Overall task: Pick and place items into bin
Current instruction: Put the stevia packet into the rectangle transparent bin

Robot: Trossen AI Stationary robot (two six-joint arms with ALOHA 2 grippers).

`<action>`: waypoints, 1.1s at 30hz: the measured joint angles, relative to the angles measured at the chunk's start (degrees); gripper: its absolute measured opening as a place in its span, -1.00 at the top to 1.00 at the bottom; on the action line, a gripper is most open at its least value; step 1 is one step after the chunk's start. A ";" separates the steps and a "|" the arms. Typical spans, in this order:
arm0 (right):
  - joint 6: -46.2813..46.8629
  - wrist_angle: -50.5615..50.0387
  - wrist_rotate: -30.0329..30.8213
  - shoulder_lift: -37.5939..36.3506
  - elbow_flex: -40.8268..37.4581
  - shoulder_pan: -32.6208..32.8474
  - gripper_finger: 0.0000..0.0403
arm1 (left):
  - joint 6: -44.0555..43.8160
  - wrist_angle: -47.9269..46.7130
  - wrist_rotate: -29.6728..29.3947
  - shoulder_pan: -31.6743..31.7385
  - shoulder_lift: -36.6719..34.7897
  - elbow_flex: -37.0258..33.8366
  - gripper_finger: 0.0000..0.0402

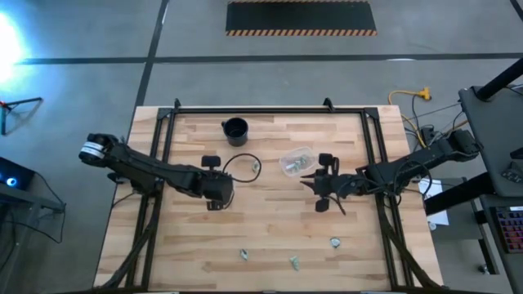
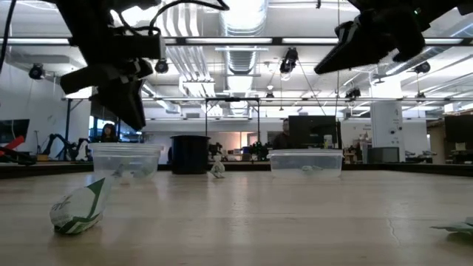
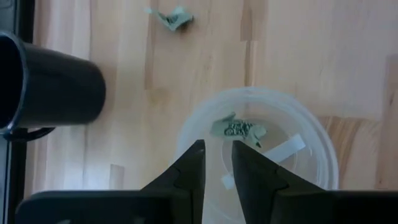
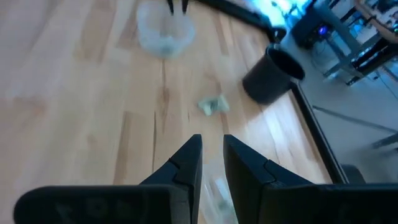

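The items are tiny pale green-and-silvery pieces. One lies inside the left clear cup (image 3: 239, 129), one beside it (image 1: 256, 167), and three near the table's near edge (image 1: 244, 255) (image 1: 294, 261) (image 1: 335, 242). The right clear cup (image 1: 296, 159) holds several more. My left gripper (image 3: 217, 158) hovers over the left clear cup (image 1: 241, 167), with a narrow gap between its fingers and nothing in it. My right gripper (image 4: 212, 146) hangs above the table next to the right cup, also narrowly open and empty.
A black cup (image 1: 235, 131) stands toward the far edge, beyond the left clear cup. In the low view both arms hang well above the two clear cups (image 2: 126, 159) (image 2: 307, 161). A crumpled piece (image 2: 77, 207) lies close to the low camera. Dark frame rails run along the table's sides.
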 joint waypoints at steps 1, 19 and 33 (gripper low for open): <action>-0.76 2.14 -0.99 0.37 -0.07 -0.22 0.72 | -0.07 -0.14 -0.02 -0.04 -0.44 0.26 0.69; -16.29 23.56 -18.53 19.05 4.33 -9.81 0.72 | -10.88 0.75 -13.21 -13.95 -14.32 -2.07 0.68; -18.72 -9.73 -24.07 35.72 34.85 -18.43 0.72 | -13.85 -0.52 -18.65 -18.60 -15.14 -3.12 0.68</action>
